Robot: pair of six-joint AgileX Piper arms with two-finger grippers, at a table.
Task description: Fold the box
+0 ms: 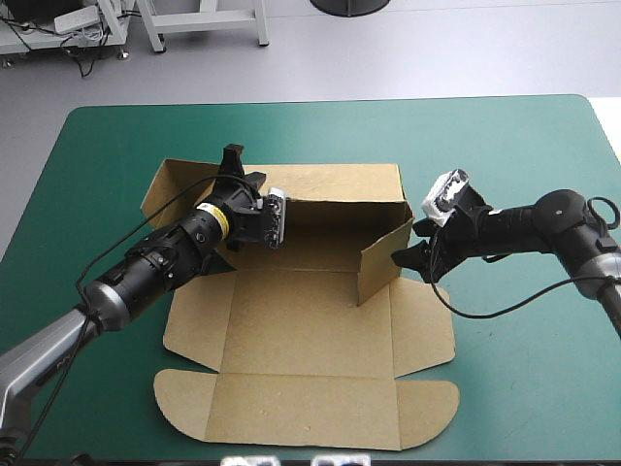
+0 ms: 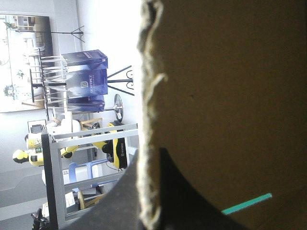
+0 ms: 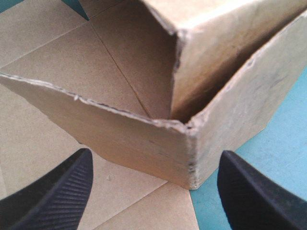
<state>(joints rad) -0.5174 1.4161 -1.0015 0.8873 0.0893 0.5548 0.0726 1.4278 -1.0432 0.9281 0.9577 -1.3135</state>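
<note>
My left gripper (image 1: 243,167) pinched a wall of the brown box (image 1: 310,330); my right gripper (image 1: 417,248) gaped wide at its corner

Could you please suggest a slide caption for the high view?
Left claw grips the back wall of the half-raised brown box while the open right claw faces its right wall.

"DEXFORCE" can be read on the blue boxes in the background (the box (image 1: 310,330) bears plain brown board).
</note>
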